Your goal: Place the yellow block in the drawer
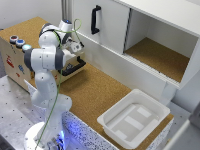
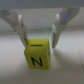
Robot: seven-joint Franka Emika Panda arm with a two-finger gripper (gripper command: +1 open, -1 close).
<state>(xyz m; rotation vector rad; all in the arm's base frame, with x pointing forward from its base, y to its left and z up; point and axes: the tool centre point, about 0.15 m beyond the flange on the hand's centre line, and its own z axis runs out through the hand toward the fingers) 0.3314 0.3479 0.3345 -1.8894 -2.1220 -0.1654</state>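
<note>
The yellow block [image 2: 38,52] fills the middle of the wrist view, a small bright cube with a black N on its face, resting on or just above a pale surface. My gripper [image 2: 39,43] has one fingertip at each upper side of the cube, with a small gap showing on the right. In the exterior view the gripper [image 1: 75,49] hangs over the drawer [image 1: 76,63], which is pulled out from the wooden unit at the exterior view's left. The drawer's black bar handle [image 1: 73,67] faces the cork counter. The arm hides the block in that view.
A white plastic tub [image 1: 134,118] sits on the cork counter [image 1: 95,90] at the exterior view's lower right. Behind it is a white cabinet with a vertical black handle [image 1: 95,19] and an open compartment [image 1: 160,55]. Coloured buttons [image 1: 17,41] top the wooden unit.
</note>
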